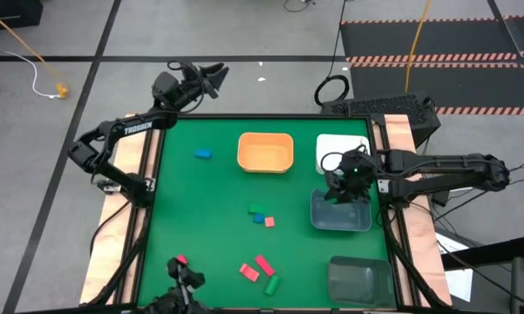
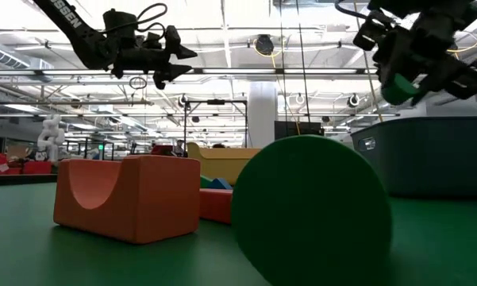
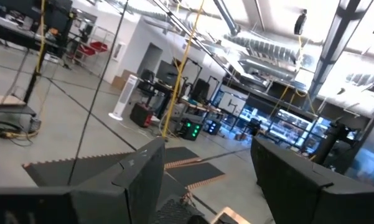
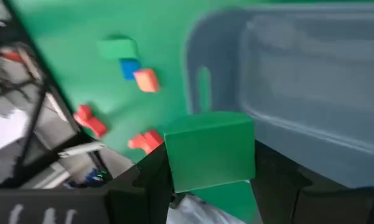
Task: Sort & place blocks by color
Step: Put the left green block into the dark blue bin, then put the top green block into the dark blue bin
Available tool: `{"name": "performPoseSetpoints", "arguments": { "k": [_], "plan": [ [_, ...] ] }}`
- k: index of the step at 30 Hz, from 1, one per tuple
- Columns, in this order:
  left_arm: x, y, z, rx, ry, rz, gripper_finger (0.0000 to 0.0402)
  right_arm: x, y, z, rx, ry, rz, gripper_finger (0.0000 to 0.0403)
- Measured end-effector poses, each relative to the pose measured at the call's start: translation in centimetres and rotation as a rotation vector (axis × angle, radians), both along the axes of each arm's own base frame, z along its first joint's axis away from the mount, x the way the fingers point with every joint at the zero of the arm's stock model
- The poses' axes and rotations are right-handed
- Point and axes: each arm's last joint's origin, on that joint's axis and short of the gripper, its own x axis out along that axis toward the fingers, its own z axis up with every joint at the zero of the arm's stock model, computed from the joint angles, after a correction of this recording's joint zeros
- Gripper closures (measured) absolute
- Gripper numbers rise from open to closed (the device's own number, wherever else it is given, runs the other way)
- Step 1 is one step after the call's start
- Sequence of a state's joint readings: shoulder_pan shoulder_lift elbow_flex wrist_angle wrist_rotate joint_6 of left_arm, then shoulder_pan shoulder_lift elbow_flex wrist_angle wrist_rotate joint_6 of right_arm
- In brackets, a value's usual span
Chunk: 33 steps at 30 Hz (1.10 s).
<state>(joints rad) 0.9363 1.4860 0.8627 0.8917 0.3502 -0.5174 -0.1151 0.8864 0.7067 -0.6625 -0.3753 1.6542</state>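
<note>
My right gripper [image 1: 343,189] hangs over the grey bin [image 1: 353,218] at the table's right side, shut on a green block [image 4: 208,155]. The low view shows this gripper [image 2: 409,67] high up with the green piece [image 2: 397,87] under it. My left gripper [image 1: 205,78] is open and raised beyond the table's far left corner; its fingers [image 3: 143,180] frame only the room. Loose blocks rest on the mat: a blue one [image 1: 202,154], a green, blue and red cluster [image 1: 260,215], two red ones [image 1: 256,268], a green one [image 1: 271,284] and a pink one [image 1: 181,260]. My right gripper pinches the green block between its two fingers [image 4: 152,180], one on each opposite side face [image 4: 174,162]. The fingers come from above, pointing down. The block is lifted clear and hangs over the rim of the grey bin [image 4: 299,81].
An orange bin [image 1: 265,152] and a white bin [image 1: 342,148] stand at the far edge. A second grey bin [image 1: 359,279] sits at the near right corner. In the low view a red arched block [image 2: 127,195] and a round green block [image 2: 309,210] stand close to the camera.
</note>
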Motion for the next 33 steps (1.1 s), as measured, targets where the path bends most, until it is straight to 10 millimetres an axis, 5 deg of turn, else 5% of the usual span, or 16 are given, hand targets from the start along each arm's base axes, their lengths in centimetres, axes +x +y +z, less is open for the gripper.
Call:
{"name": "performPoseSetpoints", "arguments": {
  "k": [8,18,33],
  "plan": [
    [0.0,0.0,0.0,-0.050,-0.029,-0.032,0.0163,-1.1,1.2,-0.7,0.028,0.142,0.078,0.0241],
    [0.5,-0.4,0.0,-0.100,-0.055,-0.088,0.0163,-1.2,1.1,-0.8,-0.137,0.102,0.179,0.0201],
    [3.7,-4.1,-2.6,-0.308,0.187,-0.653,0.0163,-1.0,1.3,-3.5,-0.143,-0.001,0.323,0.0180]
  ]
}}
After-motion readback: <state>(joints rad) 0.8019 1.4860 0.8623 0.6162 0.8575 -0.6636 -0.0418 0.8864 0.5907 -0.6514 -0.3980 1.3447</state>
